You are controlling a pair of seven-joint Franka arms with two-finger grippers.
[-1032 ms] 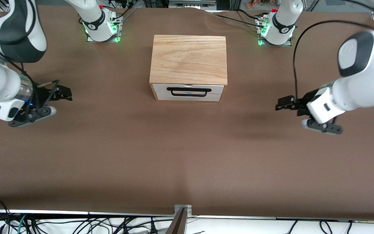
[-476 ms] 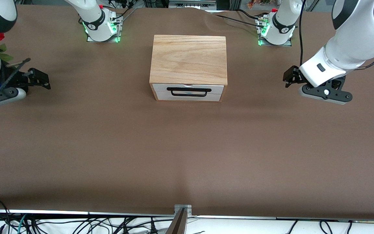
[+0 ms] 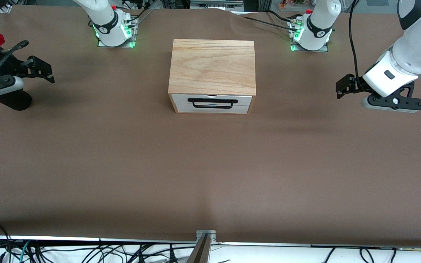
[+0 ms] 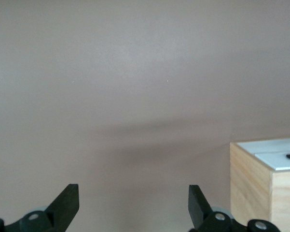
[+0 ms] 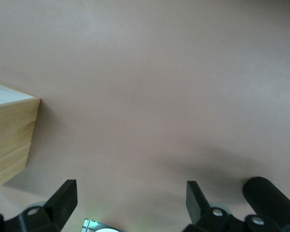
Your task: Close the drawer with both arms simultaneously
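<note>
Drawer (image 3: 212, 103): white front with black bar handle (image 3: 212, 102), set in a light-wood box (image 3: 212, 67) at mid-desk between the two arm bases; front sits flush or nearly flush with the box face, so the closing push looks done or all but done.

Left tool (image 3: 343, 86): over the desk (image 3: 210, 175) toward the left arm's end, well apart from the box; fingers (image 4: 67, 200) spread wide, holding nothing.

Right tool (image 3: 41, 71): over the desk toward the right arm's end, well apart from the box; fingers (image 5: 65, 195) spread wide, holding nothing.

Handling note: if any gap remains, bring both tools level to the white front, one either side of the handle, and press evenly and together so the drawer slides straight without skewing or shoving the box.
</note>
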